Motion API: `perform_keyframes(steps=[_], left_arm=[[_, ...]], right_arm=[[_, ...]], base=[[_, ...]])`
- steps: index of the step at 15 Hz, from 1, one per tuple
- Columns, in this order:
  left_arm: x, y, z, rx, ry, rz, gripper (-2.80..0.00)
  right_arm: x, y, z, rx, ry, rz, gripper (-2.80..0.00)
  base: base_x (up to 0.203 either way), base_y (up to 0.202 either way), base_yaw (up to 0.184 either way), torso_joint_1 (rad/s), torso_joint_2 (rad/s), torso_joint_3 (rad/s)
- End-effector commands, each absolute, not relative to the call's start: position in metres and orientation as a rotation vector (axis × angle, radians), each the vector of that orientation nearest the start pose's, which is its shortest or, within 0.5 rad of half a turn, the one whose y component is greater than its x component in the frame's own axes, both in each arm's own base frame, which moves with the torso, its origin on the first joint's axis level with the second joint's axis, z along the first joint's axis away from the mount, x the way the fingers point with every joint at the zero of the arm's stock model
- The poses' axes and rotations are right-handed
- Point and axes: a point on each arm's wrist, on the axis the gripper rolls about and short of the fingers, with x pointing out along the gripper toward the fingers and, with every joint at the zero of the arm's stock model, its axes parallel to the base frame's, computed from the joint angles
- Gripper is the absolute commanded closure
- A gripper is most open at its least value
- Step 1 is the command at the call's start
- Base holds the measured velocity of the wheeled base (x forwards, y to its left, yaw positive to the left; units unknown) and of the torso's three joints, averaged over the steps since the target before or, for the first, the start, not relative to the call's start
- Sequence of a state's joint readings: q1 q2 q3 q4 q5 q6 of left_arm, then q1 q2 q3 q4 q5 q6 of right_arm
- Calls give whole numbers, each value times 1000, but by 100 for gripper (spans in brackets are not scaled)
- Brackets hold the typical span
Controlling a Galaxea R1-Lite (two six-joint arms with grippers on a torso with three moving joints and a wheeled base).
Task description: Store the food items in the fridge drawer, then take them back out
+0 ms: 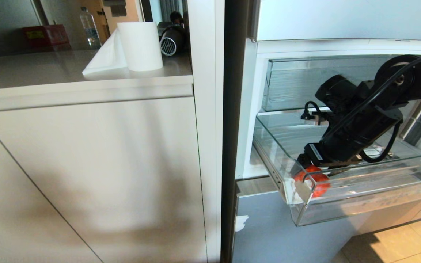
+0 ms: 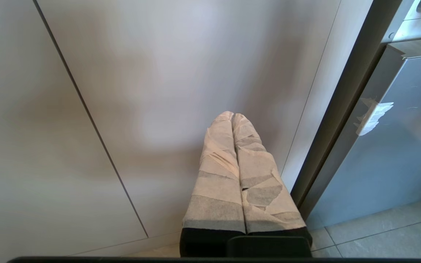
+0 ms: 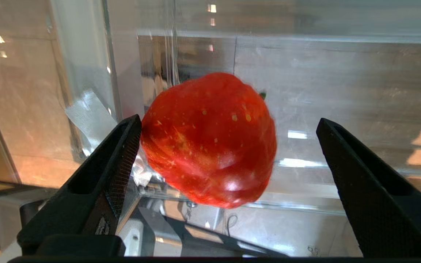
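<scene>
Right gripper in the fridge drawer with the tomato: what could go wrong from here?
1. The right gripper is open, one finger seemingly touching the tomato; pulling out could nudge or roll it.
2. The tomato sits in the taped front corner of the fridge drawer; the fingers could catch the clear wall.
3. The left gripper is shut near the cabinet, so no backup.

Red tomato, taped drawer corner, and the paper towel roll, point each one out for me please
Red tomato [image 3: 210, 140], right wrist view, middle of its glossy skin.
Tape on the fridge drawer [image 1: 303, 190], head view, whitish patch on the front corner.
Paper towel roll [image 1: 140, 45], head view, middle of the upright roll.
</scene>
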State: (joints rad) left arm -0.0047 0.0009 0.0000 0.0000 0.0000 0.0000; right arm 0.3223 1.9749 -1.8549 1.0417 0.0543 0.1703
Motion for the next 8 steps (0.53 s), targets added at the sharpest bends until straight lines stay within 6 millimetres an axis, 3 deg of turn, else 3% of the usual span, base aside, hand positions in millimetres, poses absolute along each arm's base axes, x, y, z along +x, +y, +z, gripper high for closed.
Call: perform_keyframes(steps=[1, 8], left_arm=[[-23, 0, 76, 0, 2, -5, 0], [-23, 0, 76, 0, 2, -5, 0]], right_arm=[[318, 108, 235, -23, 1224, 232, -280], [313, 107, 234, -39, 1265, 230, -280]], base=[[0, 0, 0, 0, 0, 0], [0, 0, 0, 0, 0, 0]])
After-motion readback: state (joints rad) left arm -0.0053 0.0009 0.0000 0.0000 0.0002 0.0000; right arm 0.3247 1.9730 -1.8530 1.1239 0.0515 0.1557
